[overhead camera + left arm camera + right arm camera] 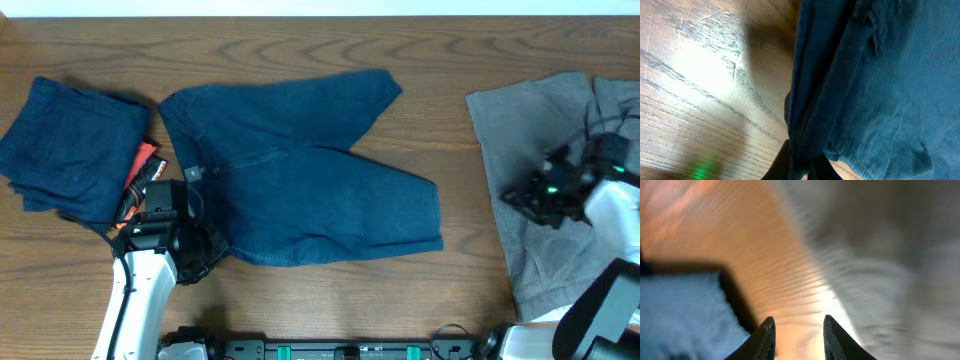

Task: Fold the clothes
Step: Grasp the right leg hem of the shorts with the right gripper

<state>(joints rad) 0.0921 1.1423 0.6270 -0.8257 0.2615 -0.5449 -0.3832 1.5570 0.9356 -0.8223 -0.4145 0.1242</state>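
The clothes are dark navy shorts [300, 180] spread flat mid-table, waistband to the left and legs to the right. My left gripper [205, 245] is at their lower left corner. In the left wrist view it is shut [800, 167] on a bunched fold of the navy fabric [880, 85], which hangs up and to the right of the fingers. A second navy garment [75, 145] lies folded at the far left. My right gripper [512, 197] hovers at the left edge of a grey garment [550, 120]. In the blurred right wrist view it is open [799, 337], with only bare wood between the fingers.
The grey garment [900, 255] covers the right end of the wooden table [450, 60]. An orange and black piece [140, 172] sits between the folded navy garment and the left arm. A black rail [330, 350] runs along the front edge.
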